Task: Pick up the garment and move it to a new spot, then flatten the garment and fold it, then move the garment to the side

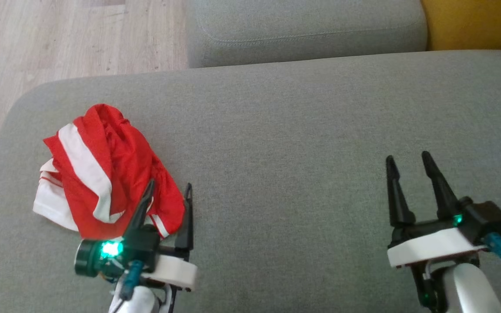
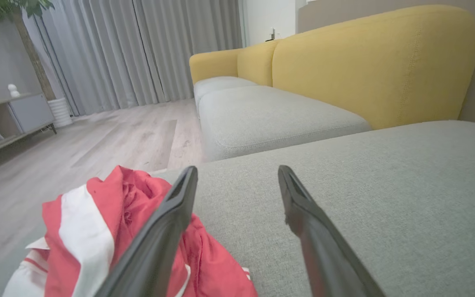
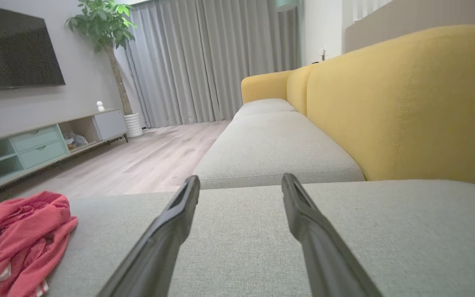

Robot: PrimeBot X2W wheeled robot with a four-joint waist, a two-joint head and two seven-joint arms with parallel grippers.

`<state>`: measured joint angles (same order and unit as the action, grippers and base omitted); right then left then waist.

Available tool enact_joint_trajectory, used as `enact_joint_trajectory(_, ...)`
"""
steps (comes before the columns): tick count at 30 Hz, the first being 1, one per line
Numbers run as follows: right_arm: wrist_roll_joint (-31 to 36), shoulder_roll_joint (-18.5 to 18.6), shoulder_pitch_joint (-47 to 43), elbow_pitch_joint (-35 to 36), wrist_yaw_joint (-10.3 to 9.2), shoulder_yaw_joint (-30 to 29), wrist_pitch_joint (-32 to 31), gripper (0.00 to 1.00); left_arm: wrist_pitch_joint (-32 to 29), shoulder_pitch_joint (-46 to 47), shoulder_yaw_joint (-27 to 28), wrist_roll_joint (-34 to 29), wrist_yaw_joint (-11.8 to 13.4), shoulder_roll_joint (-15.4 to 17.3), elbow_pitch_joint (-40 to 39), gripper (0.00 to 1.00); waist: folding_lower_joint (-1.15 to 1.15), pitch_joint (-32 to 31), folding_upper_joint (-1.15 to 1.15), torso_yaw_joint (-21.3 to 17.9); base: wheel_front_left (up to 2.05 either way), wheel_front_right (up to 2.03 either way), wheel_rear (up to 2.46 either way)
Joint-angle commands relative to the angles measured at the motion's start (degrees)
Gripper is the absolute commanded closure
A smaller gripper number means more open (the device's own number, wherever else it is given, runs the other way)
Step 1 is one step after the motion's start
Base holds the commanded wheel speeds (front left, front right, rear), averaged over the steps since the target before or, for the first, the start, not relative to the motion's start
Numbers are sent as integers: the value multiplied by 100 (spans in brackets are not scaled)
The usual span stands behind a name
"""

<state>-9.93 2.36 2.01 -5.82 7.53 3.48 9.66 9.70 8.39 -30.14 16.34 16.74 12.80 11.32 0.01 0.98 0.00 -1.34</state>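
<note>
While both tools stood spread wide and empty, the left tool (image 1: pixel 169 186) was plainly the nearer. The one crumpled garment (image 1: pixel 102 165) lay just ahead and left of its fingers on the sofa cushion (image 1: pixel 298 143), its long axis running away. The right tool (image 1: pixel 408 157) hung well apart to the right.

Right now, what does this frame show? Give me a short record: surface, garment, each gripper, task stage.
surface: grey cushion
garment: red and white, crumpled in a heap on the cushion's left side
left gripper: open, at the garment's near right edge, one finger over the cloth; contact cannot be told
right gripper: open, over bare cushion, well away from the garment
task stage: garment not yet picked up, not flattened or folded
</note>
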Motion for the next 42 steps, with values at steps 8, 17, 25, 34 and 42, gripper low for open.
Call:
enact_joint_trajectory(8, 1097, 45, 221, 347, -4, 336, 216, 0, 214, 472, -269, -412, 246, 172, -90, 0, 0, -15, 0, -6, 0, 0, 0)
enact_joint_trajectory(17, 161, 48, 62, 396, -4, 259, 368, 0, 365, 225, 137, -46, 122, 25, -550, 0, -1, 23, 0, 16, 0, 0, 0)
enact_joint_trajectory(25, -165, 51, 52, 86, -4, 298, 486, 0, 483, -48, 406, -260, -167, -149, -601, 0, -1, 31, 0, -14, 0, 0, 0)
enact_joint_trajectory(34, -183, 52, 121, -135, -4, 306, 534, 0, 530, -140, 756, -450, -724, -421, -275, 0, -1, 60, 0, -17, 0, 0, 0)
enact_joint_trajectory(42, -197, 52, 142, -173, -4, 301, 534, 0, 530, -183, 1004, -657, -946, -597, -217, 0, -1, 38, 0, 13, 0, 0, 0)
